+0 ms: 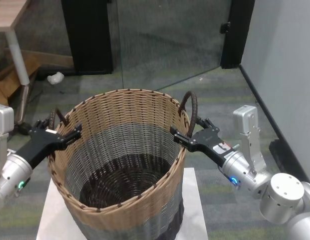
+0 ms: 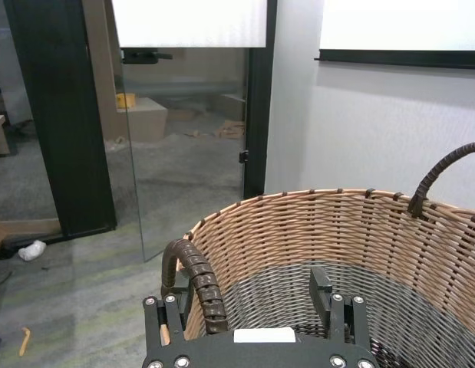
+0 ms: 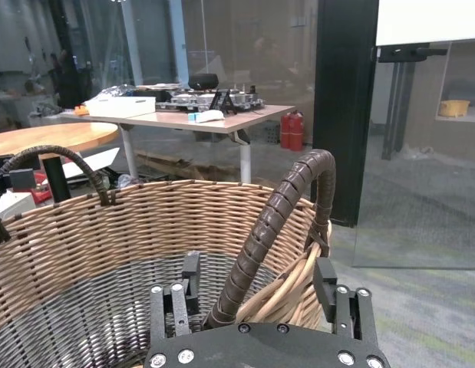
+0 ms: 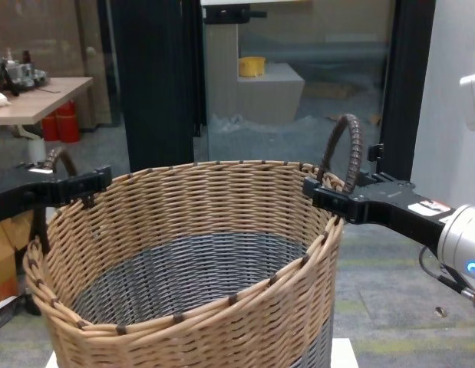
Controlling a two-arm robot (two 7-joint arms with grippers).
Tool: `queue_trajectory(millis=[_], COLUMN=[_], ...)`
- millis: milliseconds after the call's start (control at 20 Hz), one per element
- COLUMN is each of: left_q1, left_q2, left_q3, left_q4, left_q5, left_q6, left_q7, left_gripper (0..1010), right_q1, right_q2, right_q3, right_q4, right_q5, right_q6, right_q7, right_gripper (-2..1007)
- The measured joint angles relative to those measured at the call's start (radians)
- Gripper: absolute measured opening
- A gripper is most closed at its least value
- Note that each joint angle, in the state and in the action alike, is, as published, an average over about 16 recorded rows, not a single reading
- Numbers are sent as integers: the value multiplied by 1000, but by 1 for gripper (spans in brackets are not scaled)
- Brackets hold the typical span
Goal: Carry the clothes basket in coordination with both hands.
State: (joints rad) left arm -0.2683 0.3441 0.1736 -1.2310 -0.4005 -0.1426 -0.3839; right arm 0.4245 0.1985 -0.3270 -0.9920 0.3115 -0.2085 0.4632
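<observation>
While pincers [image 1: 187, 132] straddle handles, basket [image 1: 119, 165] (rim exposed) sits

We see our matte black, flat-bodied left gripper [image 1: 64, 134] and matching right gripper [image 1: 191, 134], each with slim paired fingers and silver screws along the mounting plate. Silver-grey cylindrical wrist joints carry small glowing lights, green on the left and blue on the right. A red-and-white label marks the right one.

Grey carpeted floor [image 1: 205, 90]; glass partition [image 1: 165, 40] in black framing; wooden table [image 3: 199, 119] beyond; grey wall [image 1: 285, 55] at right.
</observation>
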Motion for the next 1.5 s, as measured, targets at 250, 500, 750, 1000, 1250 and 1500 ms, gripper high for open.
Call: queue_trajectory(millis=[250,500,750,1000,1250,1500], left_q1=[4,13,25,36,43,45], left_q2=[-7,-18,-28,-33,-37,-39], left_q3=[-11,-34,-61,-83,-98,-105], left_q4=[-3,-11,-35,-83,-143,-203], left_q5=[12,27,40,48,53,68], left_q6=[6,22,42,55,53,39], left_q7=[28,69,104,117,115,115], left_gripper=[994,1002,1002,1002,1002,1002], right_q1=[0,-1,-1,-4,-13,-29], right_q2=[1,4,13,29,48,65], right_q3=[3,8,16,27,40,59], right_q4=[-3,-10,-25,-53,-97,-153], right_q5=[-4,-17,-32,-39,-27,3], right_q6=[-5,-9,-7,6,23,38], right_q7=[-8,-23,-34,-32,-22,-13], right_gripper=[959,998,1000,1000,1000,1000])
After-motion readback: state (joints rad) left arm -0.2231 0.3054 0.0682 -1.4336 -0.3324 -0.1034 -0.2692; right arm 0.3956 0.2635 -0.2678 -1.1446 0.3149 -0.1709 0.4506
